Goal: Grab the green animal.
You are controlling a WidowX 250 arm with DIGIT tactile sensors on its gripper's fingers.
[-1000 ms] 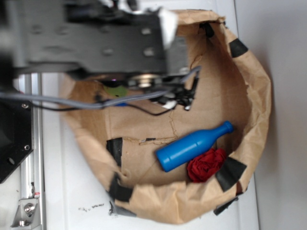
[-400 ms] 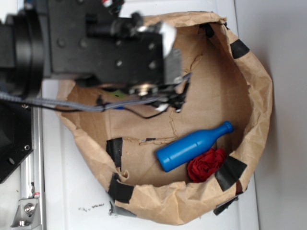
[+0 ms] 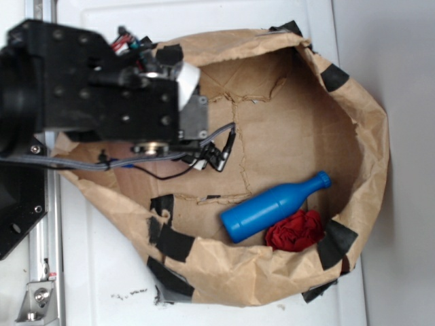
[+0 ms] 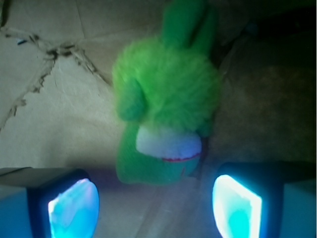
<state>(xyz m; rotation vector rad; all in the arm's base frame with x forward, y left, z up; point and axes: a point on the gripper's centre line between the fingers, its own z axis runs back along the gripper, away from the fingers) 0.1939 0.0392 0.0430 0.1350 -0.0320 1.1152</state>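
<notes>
The green animal [image 4: 166, 104] is a fuzzy lime-green plush with ears and a white-and-red mouth patch. In the wrist view it lies on the brown paper just ahead of my gripper [image 4: 154, 206]. The jaws stand wide open, one blue pad [image 4: 74, 208] at the left and one at the right, with nothing between them. In the exterior view the black arm [image 3: 95, 95] covers the left part of the paper bag [image 3: 370, 129] and hides the toy and the jaws.
A blue plastic bottle [image 3: 272, 206] lies inside the bag at lower right, with a red cloth lump [image 3: 293, 231] beside it. The bag's crumpled walls with black tape patches ring the floor. A metal rail [image 3: 44, 258] runs along the left.
The arm has moved left and lower in the exterior view, uncovering more of the bag's back wall. The bottle and the red cloth have not moved.
</notes>
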